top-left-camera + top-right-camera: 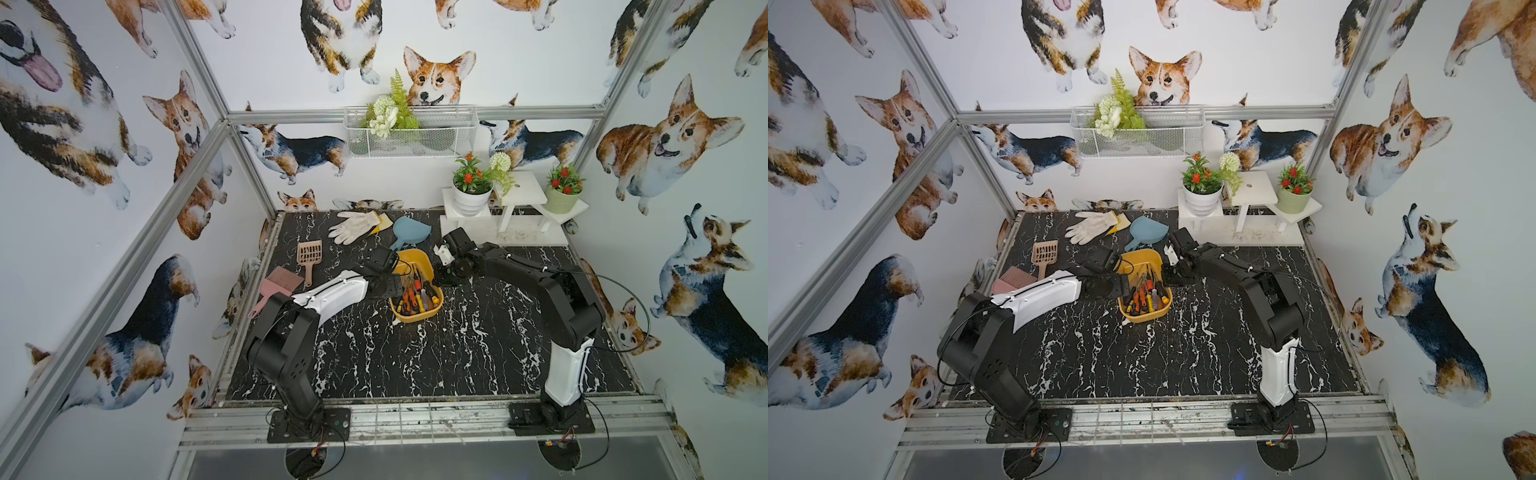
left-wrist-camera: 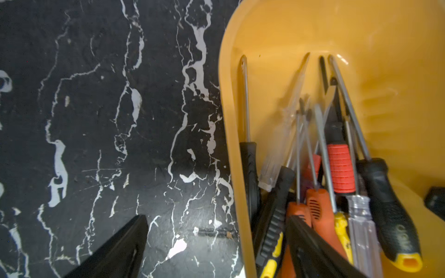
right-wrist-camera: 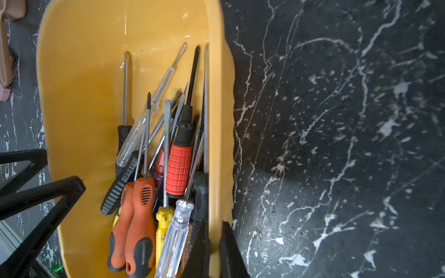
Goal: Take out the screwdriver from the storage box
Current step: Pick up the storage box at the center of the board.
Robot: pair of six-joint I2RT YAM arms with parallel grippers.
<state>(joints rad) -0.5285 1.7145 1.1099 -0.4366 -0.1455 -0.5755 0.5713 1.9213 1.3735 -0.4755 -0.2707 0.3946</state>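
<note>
- Left gripper (image 2: 216,217) stands widely spread across one long wall of the storage box (image 1: 417,319). One finger (image 2: 120,250) is outside, above the table, and the other is inside, above the handles. It grips nothing.
- Right gripper (image 3: 214,231) is pressed together on the opposite long wall, with one finger inside the box and one outside, so it pinches the wall itself.
- The table (image 1: 457,353) has a black marble pattern with white veins. It sits inside an aluminium frame (image 1: 291,116), and the walls (image 1: 519,62) carry printed corgis.
- The storage box lies flat near the middle of the table, between the two grippers.
- The screwdrivers (image 1: 417,297) all lie inside the box. Their handles are heaped at the end nearer to the arm bases, and their tips point to the far end.
- About ten handles can be counted: two orange, two clear, one yellow, one red with a grid and several black. The heap overlaps, so the exact number is not sure.
- At the far side of the table there is one white glove (image 1: 351,226), one blue scoop (image 1: 409,232), one brown slotted scoop (image 1: 308,253) and one pink brush (image 1: 278,282).
- One white wire basket (image 1: 411,141) with green plants hangs on the back wall.
- One white stand (image 1: 523,189) carries two flower pots, one white (image 1: 471,201) and one green (image 1: 562,203).
</note>
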